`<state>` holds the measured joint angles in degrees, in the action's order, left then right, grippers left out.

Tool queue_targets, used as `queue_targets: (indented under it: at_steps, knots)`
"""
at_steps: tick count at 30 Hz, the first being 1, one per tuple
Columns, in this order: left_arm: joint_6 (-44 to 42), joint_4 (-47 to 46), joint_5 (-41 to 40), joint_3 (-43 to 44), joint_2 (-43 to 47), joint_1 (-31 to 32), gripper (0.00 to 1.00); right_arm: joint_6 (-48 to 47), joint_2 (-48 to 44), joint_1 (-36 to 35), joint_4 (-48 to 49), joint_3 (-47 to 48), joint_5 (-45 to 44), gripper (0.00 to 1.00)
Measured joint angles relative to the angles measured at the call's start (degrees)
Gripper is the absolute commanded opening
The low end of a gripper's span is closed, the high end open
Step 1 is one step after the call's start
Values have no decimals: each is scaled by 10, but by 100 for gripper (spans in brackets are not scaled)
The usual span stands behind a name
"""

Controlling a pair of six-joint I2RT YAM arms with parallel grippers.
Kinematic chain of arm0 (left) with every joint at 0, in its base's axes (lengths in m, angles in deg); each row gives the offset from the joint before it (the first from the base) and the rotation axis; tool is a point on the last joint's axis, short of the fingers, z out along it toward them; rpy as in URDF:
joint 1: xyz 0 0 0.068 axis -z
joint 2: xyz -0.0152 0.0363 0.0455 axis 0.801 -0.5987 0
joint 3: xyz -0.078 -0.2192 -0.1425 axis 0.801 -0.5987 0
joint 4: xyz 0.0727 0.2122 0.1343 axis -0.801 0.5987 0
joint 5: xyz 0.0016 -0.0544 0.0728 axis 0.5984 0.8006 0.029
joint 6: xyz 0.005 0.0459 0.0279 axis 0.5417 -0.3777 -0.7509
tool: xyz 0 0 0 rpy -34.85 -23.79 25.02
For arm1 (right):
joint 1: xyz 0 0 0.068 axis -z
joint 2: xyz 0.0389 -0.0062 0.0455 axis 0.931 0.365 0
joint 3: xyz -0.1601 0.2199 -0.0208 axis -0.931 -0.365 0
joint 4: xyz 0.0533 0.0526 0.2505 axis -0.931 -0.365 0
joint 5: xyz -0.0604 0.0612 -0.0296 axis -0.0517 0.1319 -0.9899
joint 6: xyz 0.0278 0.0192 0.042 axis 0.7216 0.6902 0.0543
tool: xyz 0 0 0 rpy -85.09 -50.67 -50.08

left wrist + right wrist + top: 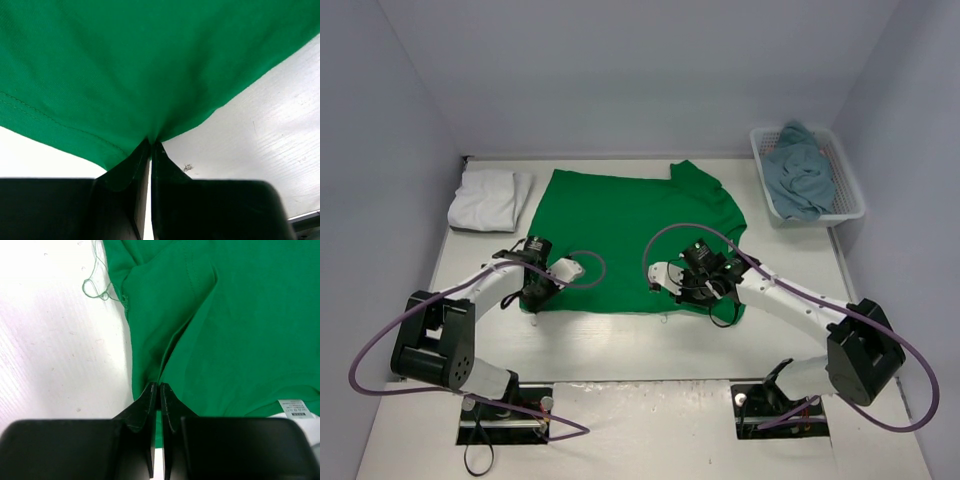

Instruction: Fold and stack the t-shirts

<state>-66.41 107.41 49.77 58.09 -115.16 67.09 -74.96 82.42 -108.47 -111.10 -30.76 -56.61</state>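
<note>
Lab test booth: blank walls (620, 80) box in a worktable (620, 350).

White arms (790, 295), black joints (432, 345), purple cables (692, 226); black gripper fingers (125, 172), maybe plastic.

Bare surface (620, 345) lies near me; the white t-shirt (485, 200) blocks far left, the basket (817, 219) far right, the green t-shirt (630, 230) between

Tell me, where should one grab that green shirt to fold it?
By its near edge, coming from the robot's side: the green t-shirt lies flat with that edge facing the arms, and the left gripper and right gripper pinch it there.
</note>
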Motion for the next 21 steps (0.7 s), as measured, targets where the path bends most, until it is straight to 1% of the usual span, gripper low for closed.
queue_targets:
  at_steps: [6, 14, 21]
  knots:
    - [3, 22, 4, 9, 10, 0, 0, 5, -31, 6, -6, 0, -4, 0]
    - [18, 53, 12, 34, 73, 0, 0, 11, -91, 17, -22, 0, -17, 0]
    - [30, 80, 34, 47, 106, 0, 0, 15, -120, 21, -27, 0, -20, 0]
